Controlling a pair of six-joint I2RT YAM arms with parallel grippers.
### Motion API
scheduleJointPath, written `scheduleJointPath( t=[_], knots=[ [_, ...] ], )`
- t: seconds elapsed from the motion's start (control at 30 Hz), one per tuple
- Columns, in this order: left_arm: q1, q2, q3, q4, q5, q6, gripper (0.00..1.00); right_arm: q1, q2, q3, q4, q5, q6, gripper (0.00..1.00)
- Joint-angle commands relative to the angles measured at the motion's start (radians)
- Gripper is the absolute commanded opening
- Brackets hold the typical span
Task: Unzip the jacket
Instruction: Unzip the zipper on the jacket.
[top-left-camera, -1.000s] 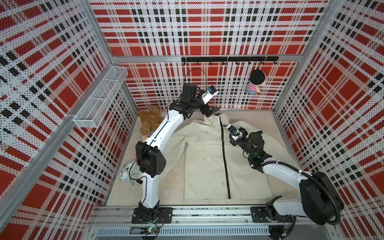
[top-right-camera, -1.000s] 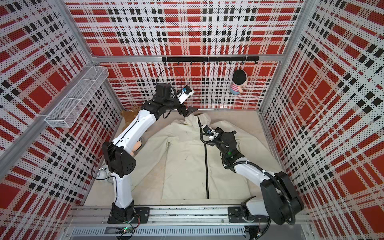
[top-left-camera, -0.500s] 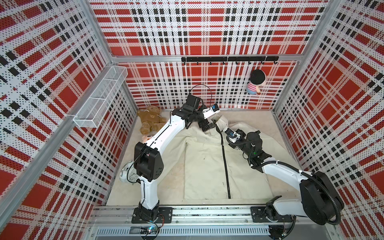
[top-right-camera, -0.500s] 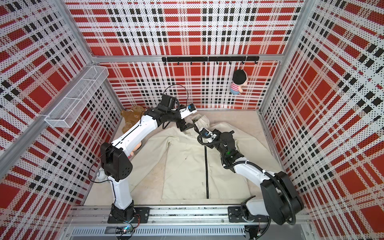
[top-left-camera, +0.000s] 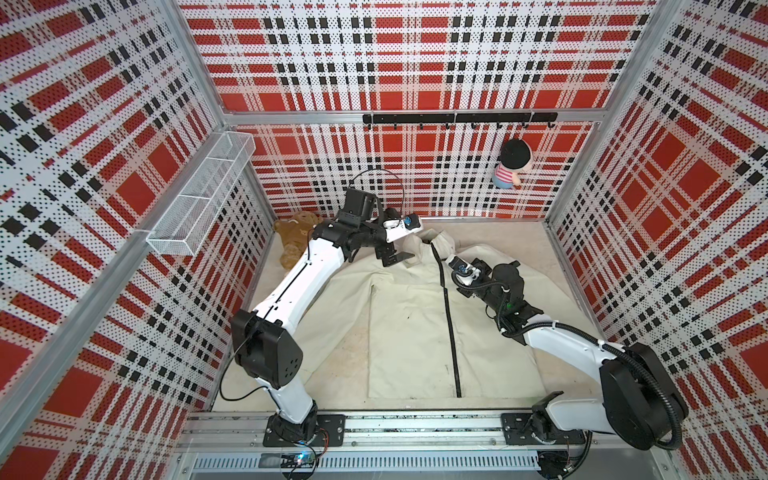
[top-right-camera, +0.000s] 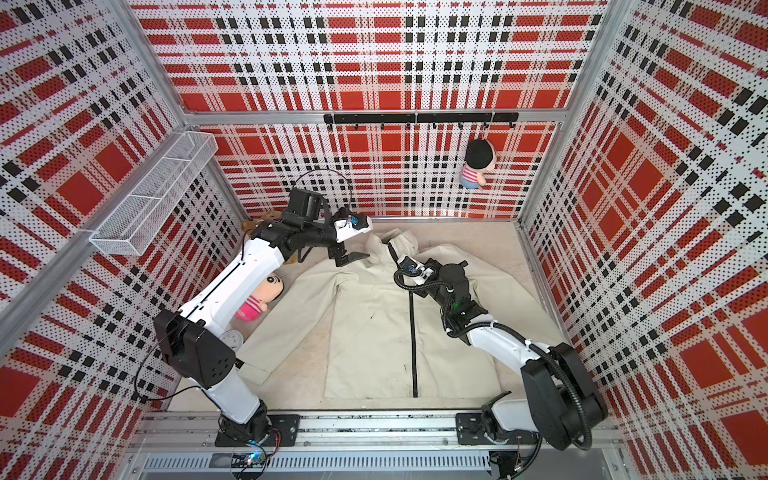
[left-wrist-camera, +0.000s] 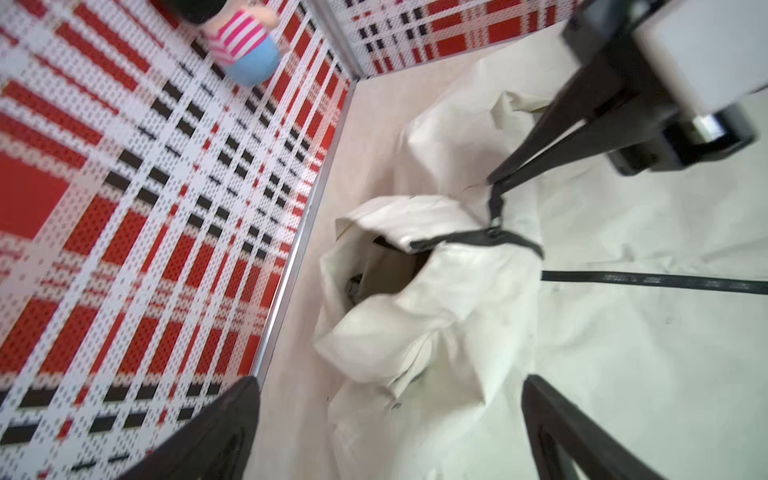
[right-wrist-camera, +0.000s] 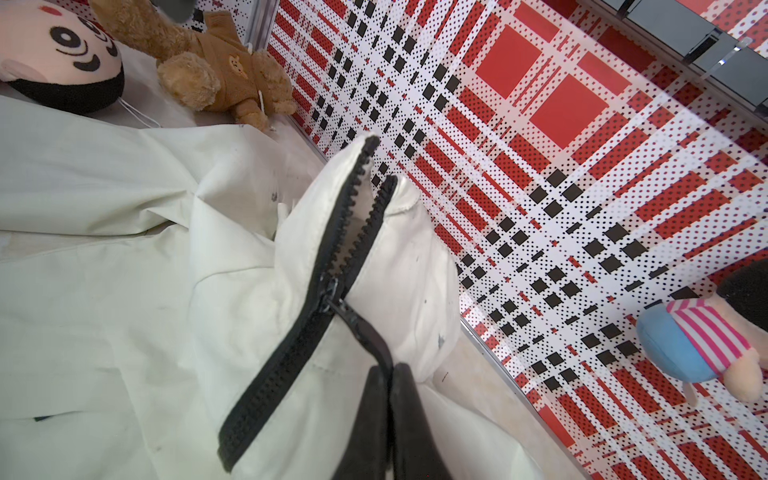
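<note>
1. The jacket (top-left-camera: 407, 332) lies flat and front up on the surface (top-left-camera: 515, 237). Its collar (top-left-camera: 432, 245) points toward the back wall, its hem toward the arm bases, and its sleeves spread out to both sides.
2. A black zipper (top-left-camera: 451, 328) runs down the middle of the front and is closed along most of its length. In the right wrist view the teeth are parted only at the collar, above the slider (right-wrist-camera: 331, 291).
3. The right end effector (right-wrist-camera: 390, 395) has its fingers pressed together, pinching the pull tab (right-wrist-camera: 359, 326). The tab stretches straight out from the slider to the fingertips.
4. The collar is bunched and raised off the surface, and its top edge gapes open.
5. The left end effector (top-left-camera: 392, 258) is over the shoulder area just beside the collar, jaws spread wide with nothing between them. In the left wrist view its two fingers (left-wrist-camera: 224, 432) frame the crumpled collar. Whether they touch the fabric cannot be told.
6. A brown teddy bear (top-left-camera: 295, 237) lies in the back corner on the left arm's side, just off the sleeve.
7. A plush doll (top-right-camera: 259, 297) in a pink striped top lies beside the left arm, near the sleeve.
8. A second doll (top-left-camera: 511, 164) hangs from the black hook rail (top-left-camera: 457, 118) on the back wall.
9. A white wire basket (top-left-camera: 199, 195) is mounted on the side wall.
</note>
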Motion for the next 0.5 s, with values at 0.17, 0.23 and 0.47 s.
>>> scheduleJointPath(
  t=[0.17,0.23,0.47],
  knots=[
    [-0.105,0.129,0.052,-0.114,0.040,0.090,0.94,0.013,-0.026,0.041,0.031,-0.006,-0.021,0.00],
    [-0.111,0.151,0.087,-0.119,0.036,0.084,0.88,0.013,-0.024,0.043,0.030,-0.006,-0.023,0.00],
    [-0.109,0.168,0.121,-0.083,0.011,0.069,0.81,0.016,-0.017,0.043,0.030,-0.008,-0.023,0.00]
  ],
)
